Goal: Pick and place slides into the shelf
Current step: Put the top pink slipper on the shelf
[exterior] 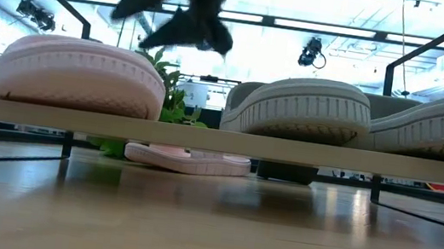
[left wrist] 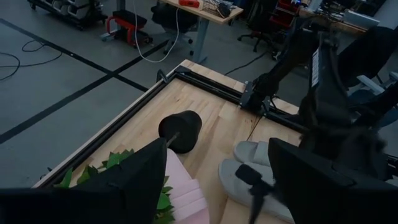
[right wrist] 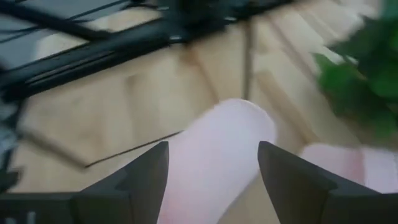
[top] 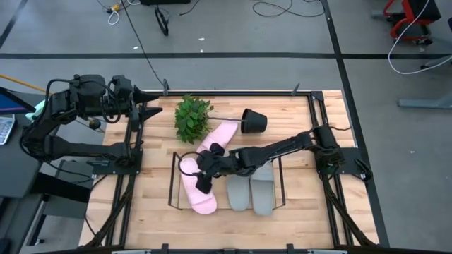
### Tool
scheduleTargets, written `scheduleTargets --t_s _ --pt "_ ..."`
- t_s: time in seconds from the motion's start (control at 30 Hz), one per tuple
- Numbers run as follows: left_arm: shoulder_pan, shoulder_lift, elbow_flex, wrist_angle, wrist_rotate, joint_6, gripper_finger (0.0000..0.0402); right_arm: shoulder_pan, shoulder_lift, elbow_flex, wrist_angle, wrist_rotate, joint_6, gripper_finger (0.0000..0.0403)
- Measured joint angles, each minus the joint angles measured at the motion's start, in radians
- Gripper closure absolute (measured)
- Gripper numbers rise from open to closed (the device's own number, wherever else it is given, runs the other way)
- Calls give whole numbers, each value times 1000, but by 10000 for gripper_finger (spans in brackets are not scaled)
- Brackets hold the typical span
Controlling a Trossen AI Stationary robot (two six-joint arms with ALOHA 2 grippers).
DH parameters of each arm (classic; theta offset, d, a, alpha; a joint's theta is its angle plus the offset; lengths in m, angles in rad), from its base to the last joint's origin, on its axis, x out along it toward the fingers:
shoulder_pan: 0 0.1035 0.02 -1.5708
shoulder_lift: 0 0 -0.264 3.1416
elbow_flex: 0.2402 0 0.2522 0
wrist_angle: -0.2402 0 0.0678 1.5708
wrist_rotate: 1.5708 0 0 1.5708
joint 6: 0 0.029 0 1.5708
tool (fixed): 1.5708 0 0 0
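The right arm's tool (top: 200, 174) is seen over the light pink foam slide (top: 195, 189) lying at the left end of the low black wire shelf (top: 171, 185), its fingers spread wide and nothing held. Two grey-green foam slides (top: 252, 190) are lodged beside it in the shelf, while the second pink slide (top: 220, 136) is left on the wooden surface (top: 304, 120) by the tipped green plant in its black pot (top: 192, 118). The left arm's tool (top: 145, 104) is held wide and empty at the surface's far left edge.

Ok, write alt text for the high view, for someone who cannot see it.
Seen from above, the right gripper hangs open over a light pink foam slide lying in the low black wire shelf beside two grey-green foam slides. A second pink slide lies behind the shelf near a toppled potted plant; the left gripper waits at the table's far left.
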Motion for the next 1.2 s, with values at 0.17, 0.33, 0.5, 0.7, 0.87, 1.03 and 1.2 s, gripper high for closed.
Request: scheduleTargets --t_s 0.17,0.33,0.5,0.7,0.87,1.03,1.2 --pt "0 0 0 0 0 0 115 72 -55 0 -34 -77 -193 151" --pt "0 0 0 0 0 1 115 173 -47 0 -121 -13 -332 151" --pt "0 0 0 1 0 1 115 223 -31 0 -137 163 -423 151" --pt "0 0 0 0 0 -1 115 221 28 0 -149 126 -500 151" --pt "0 0 0 -3 0 -16 115 222 32 0 -134 162 -599 151" --pt "0 0 0 -4 0 -21 115 220 33 0 -136 142 -740 151" --pt "0 0 0 -4 0 -21 115 220 33 0 -150 141 -864 151"
